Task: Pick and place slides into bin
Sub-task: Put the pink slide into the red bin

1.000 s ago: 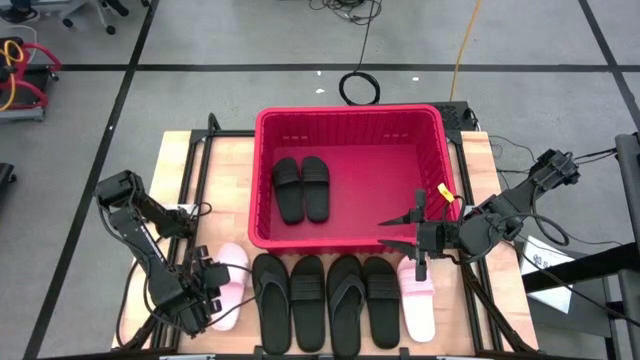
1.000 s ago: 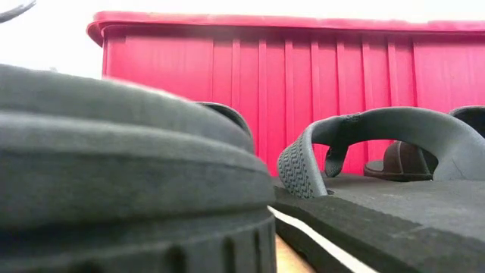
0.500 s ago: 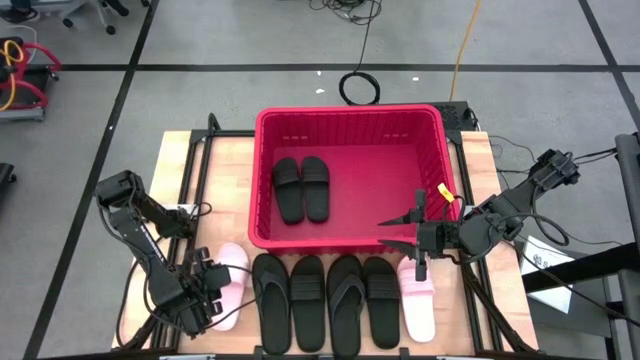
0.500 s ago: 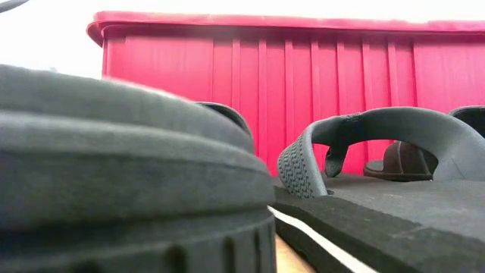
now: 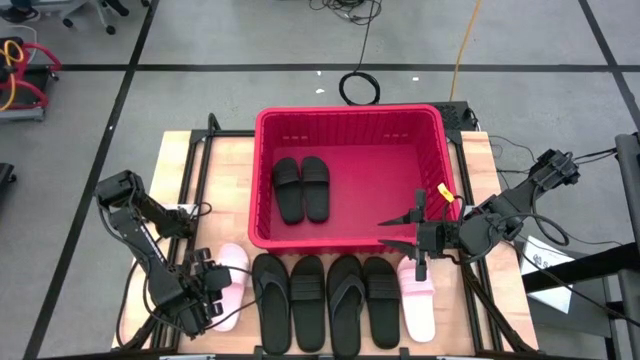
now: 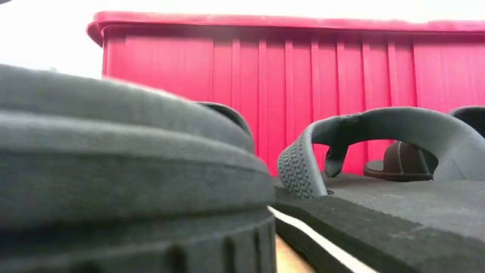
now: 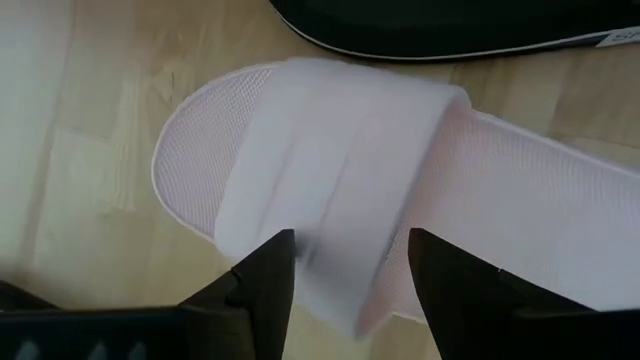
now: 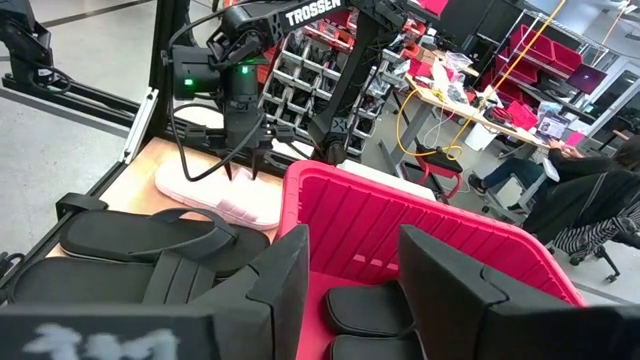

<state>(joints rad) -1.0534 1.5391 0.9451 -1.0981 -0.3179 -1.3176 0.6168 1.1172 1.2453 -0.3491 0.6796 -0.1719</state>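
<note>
Spread fingers of the left gripper are hovering over the pink slide at the table's front-left corner; the right gripper, also spread, is hanging over the bin's front-right corner.

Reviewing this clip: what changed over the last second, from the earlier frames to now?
Very little changed. The left gripper shifted slightly at the left pale pink slide, its open fingers straddling the strap without yet closing. The right gripper stays open over the bin's near right corner. The two black slides in the bin and the row of slides in front did not move.

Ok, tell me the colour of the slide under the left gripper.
Pale pink slide, clearest in the left wrist view.
</note>
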